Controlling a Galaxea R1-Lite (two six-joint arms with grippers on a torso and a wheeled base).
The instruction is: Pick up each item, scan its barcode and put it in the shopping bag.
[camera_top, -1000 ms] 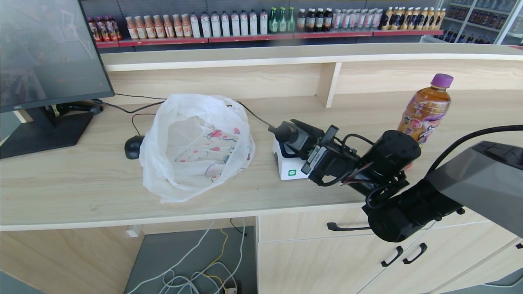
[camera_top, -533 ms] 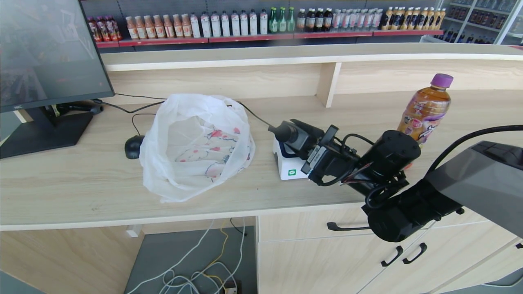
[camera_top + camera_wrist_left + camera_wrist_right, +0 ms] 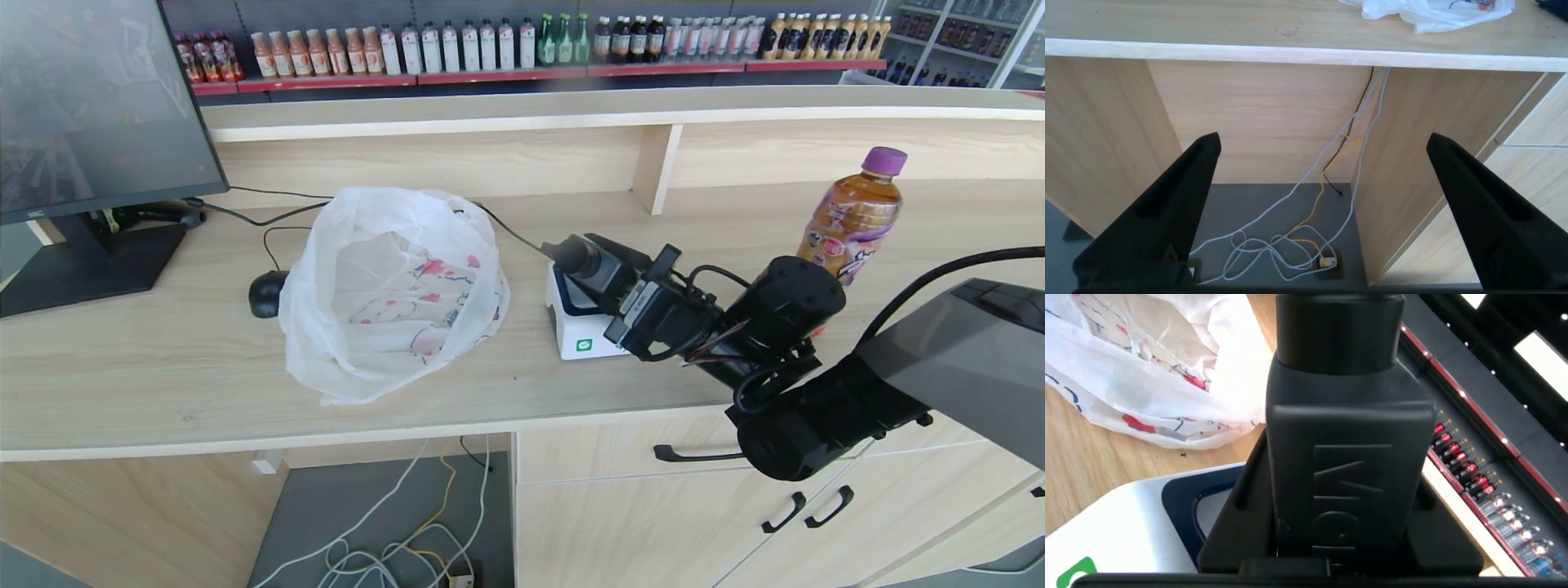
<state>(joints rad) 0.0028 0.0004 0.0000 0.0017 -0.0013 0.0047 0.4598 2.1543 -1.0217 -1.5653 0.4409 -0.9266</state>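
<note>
Thin, crinkled, translucent plastic shopping bag (image 3: 392, 294); matt pale wood-grain counter (image 3: 163, 367); glossy smooth plastic bottle (image 3: 849, 216).

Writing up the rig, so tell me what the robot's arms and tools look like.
Right arm: black, with fat round joints, black cables looping loose alongside and a pale label near the wrist. Left tool: two plain matte-black fingers tapering to their tips.
</note>
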